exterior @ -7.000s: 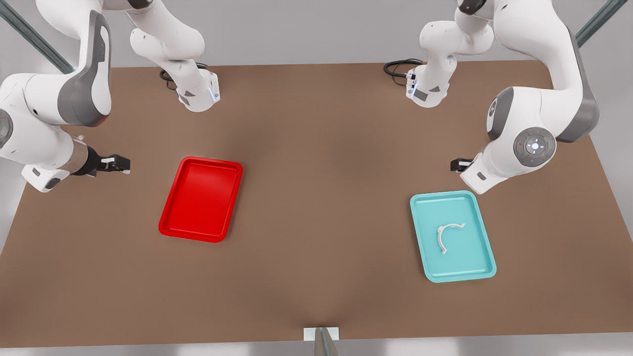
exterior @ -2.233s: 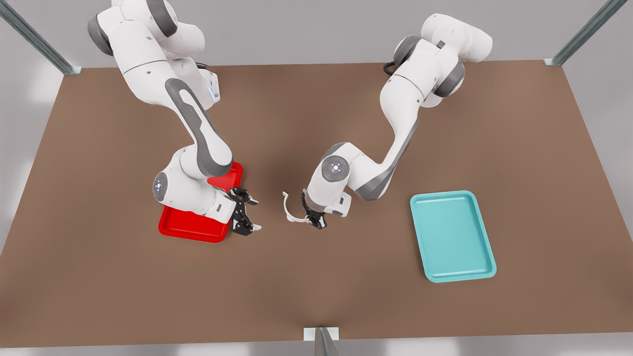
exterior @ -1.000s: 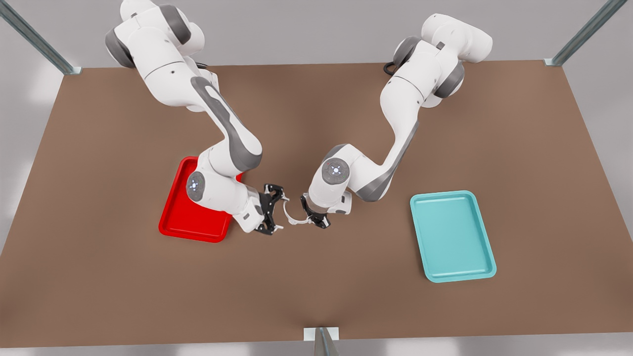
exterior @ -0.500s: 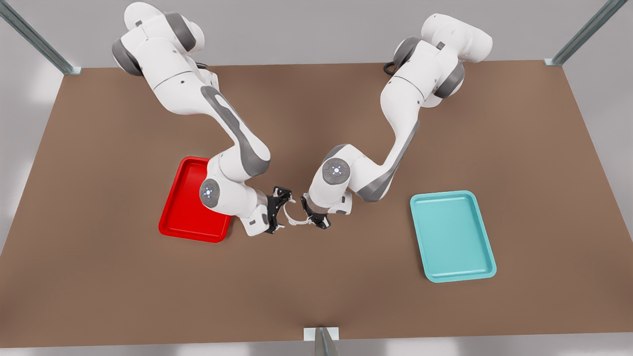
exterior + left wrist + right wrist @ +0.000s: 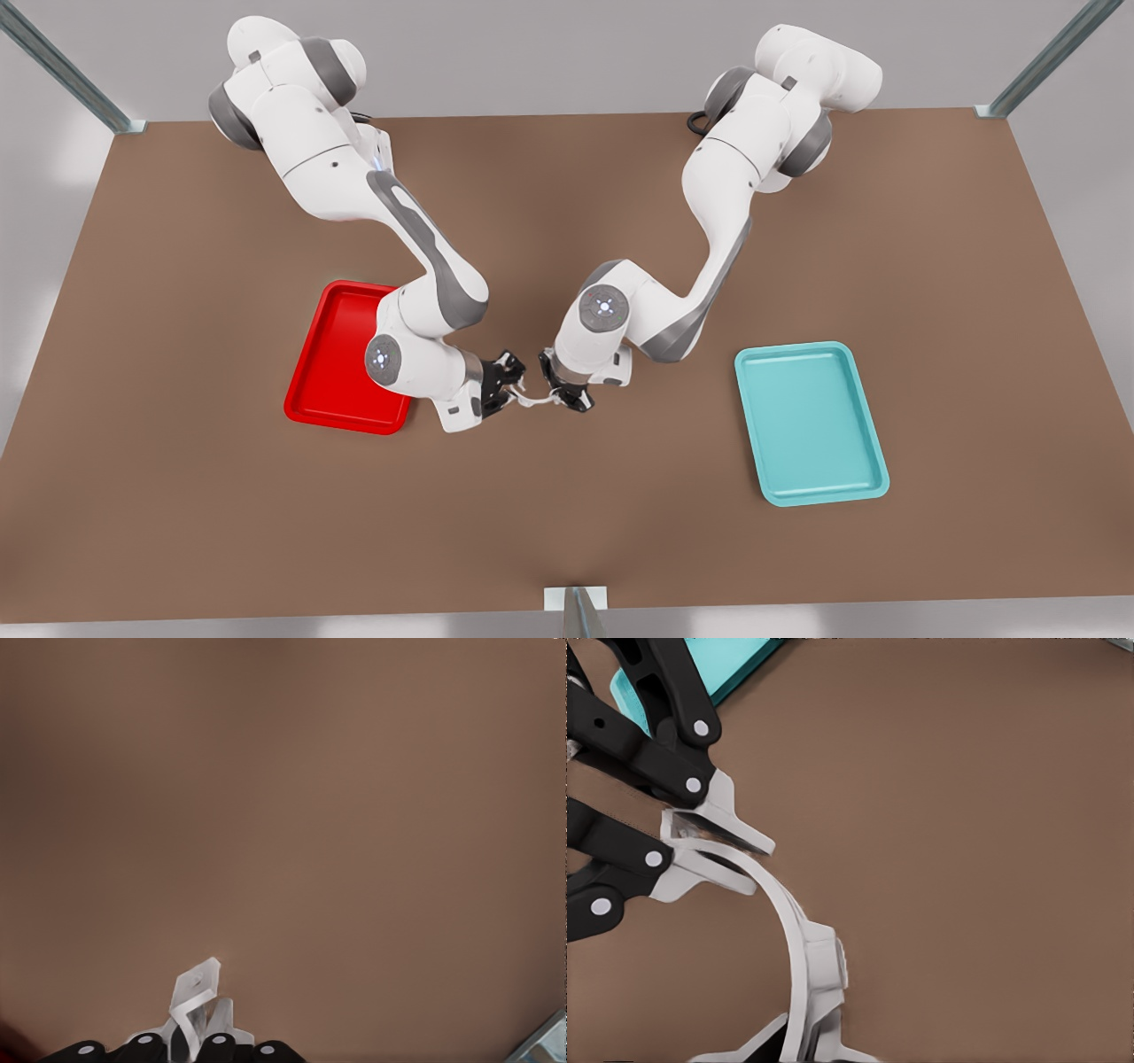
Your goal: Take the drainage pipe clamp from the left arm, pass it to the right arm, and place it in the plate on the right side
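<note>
The small white plastic C-shaped pipe clamp (image 5: 529,399) hangs between the two grippers near the middle of the table, with the left gripper (image 5: 565,396) clamped on one end. The right gripper (image 5: 508,385) straddles the other end, and I cannot tell whether it has closed. It should pinch firmly before the left releases.

The left arm reaches in from the front view's right, elbow high, wrist bent low over the table; its end effector (image 5: 560,396) has both fingers (image 5: 731,819) pinched on one end of the drainage pipe clamp (image 5: 799,935); the right arm mirrors it from the front view's left; its end effector (image 5: 507,383) faces the other, fingers closed on the clamp's opposite end.
</note>
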You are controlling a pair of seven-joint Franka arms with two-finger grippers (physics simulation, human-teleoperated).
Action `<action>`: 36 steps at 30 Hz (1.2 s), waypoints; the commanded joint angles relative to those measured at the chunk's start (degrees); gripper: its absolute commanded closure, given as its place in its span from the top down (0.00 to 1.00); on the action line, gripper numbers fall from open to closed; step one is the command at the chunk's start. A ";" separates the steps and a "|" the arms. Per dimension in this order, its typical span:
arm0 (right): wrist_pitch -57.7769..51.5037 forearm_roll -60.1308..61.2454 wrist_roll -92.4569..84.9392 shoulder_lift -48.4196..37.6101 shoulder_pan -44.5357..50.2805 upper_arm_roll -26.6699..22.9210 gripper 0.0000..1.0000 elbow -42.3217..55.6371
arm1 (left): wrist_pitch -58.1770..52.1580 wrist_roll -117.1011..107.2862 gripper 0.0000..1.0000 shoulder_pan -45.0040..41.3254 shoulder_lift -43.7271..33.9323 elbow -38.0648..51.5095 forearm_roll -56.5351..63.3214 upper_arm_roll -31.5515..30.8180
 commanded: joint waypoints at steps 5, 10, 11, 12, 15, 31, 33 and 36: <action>0.03 -0.69 5.40 0.49 0.00 0.02 0.21 0.79 | -4.05 -11.36 1.00 5.06 -1.81 0.13 -0.34 -3.76; 0.03 -0.86 5.23 0.49 0.00 0.02 0.21 0.79 | -15.31 -11.27 1.00 7.53 -4.18 -0.05 -0.34 -11.76; 0.03 -1.04 5.05 0.49 -0.09 0.02 0.21 0.70 | -16.71 -11.27 1.00 7.44 -4.27 -0.05 -0.43 -12.11; 0.03 -1.04 4.79 0.49 -0.09 0.02 0.21 0.78 | -17.51 -11.18 1.00 7.53 -4.27 0.04 -0.34 -13.26; 0.03 -1.04 4.79 0.49 -0.09 0.02 0.21 0.70 | -25.41 0.31 1.00 10.51 -5.59 0.13 -0.51 -13.78; -15.53 -24.14 -9.27 -4.79 -20.04 -1.73 0.21 -2.47 | -49.41 164.51 1.00 32.58 -36.62 -23.60 8.98 -6.66; -14.21 -28.89 -9.27 -5.75 -21.70 -3.76 0.21 -4.04 | -49.68 164.60 1.00 33.19 -36.70 -23.60 7.49 -6.66; -6.04 -32.59 -9.36 -10.41 -24.34 -3.76 0.21 -13.53 | -50.90 165.12 1.00 33.98 -38.29 -23.25 7.13 -6.49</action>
